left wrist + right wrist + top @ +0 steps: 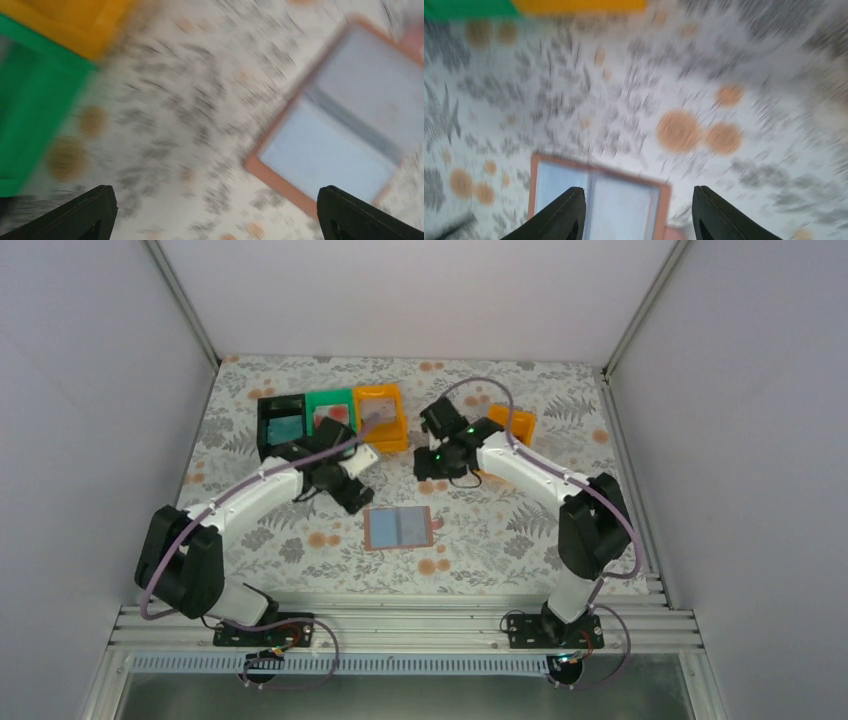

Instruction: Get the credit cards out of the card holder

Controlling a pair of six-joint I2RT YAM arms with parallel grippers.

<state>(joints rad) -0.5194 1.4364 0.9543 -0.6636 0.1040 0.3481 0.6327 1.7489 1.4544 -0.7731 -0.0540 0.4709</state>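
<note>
From above, the card holder [398,528] is lying open and flat on the flowered desk [500,540], between my two arms and nearer their bases than the bins. Behind it a black bin [280,400], a green bin [330,395] and an orange bin [385,442] are standing in a row. A teal credit card [284,428] is lying in the black bin and a reddish credit card [333,418] in the green bin, their print too small for me to read. A pale patch is showing in the orange bin, and I cannot tell what it is. My right arm [530,468] is hiding part of a second orange bin [517,423].

Through my left wrist camera everything is smearing. I am holding my left hand [215,195] wide, gripping nothing, over the desk's pattern. The card holder is running off the right edge, its blue-grey sleeves showing me no lettering I can make out.

Through my right wrist camera, equally blurred, I am holding my right hand [639,195] partly spread, with nothing in it, above the card holder, which the bottom edge is cutting off.
</note>
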